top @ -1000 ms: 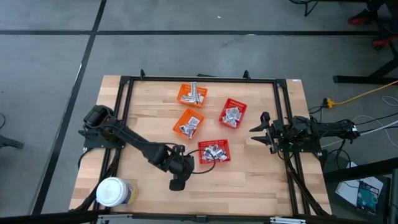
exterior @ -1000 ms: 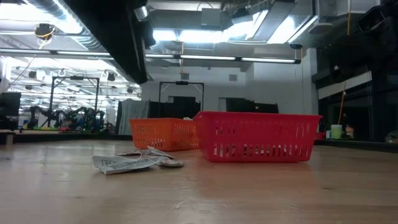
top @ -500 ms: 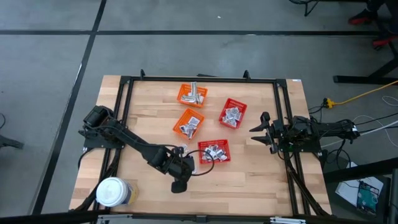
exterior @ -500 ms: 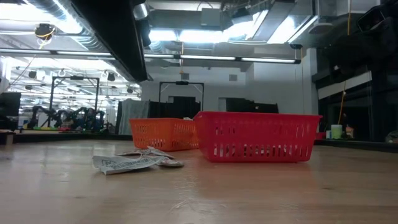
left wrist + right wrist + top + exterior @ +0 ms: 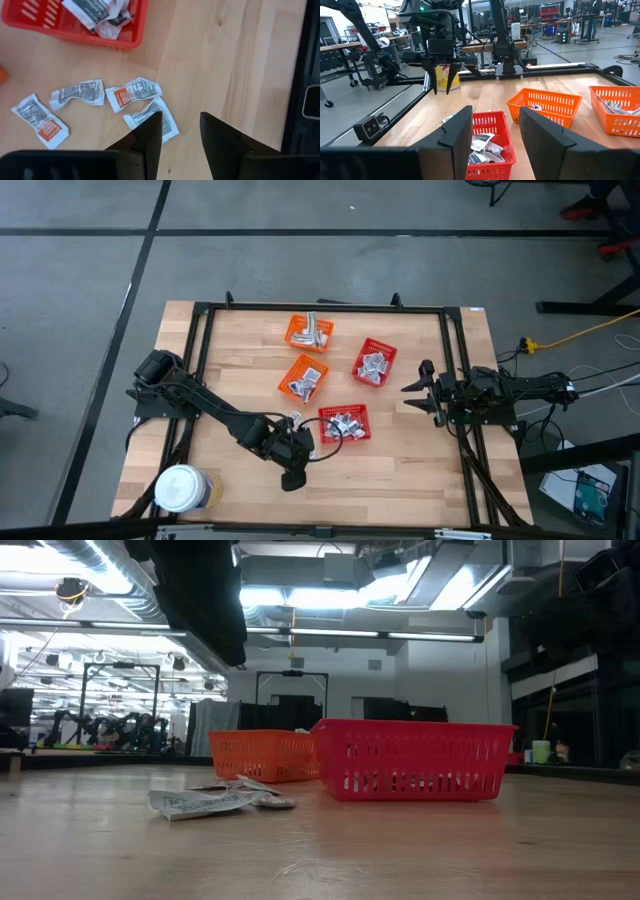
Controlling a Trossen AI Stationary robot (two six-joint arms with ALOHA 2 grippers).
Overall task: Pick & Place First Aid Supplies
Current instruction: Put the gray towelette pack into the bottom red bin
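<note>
The high view looks straight down on the table [image 5: 400, 460]. The low view sits at tabletop level, facing the near red basket [image 5: 415, 758]. Both wrist views look forward; all 4 share that basket.

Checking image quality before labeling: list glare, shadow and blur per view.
Low view: bright ceiling lights glare, the dark arm overhead is a silhouette, sachets sharp. Left wrist view: even light, the left tool close and soft-edged. Right wrist view: the right tool blurred, baskets sharp.
</note>
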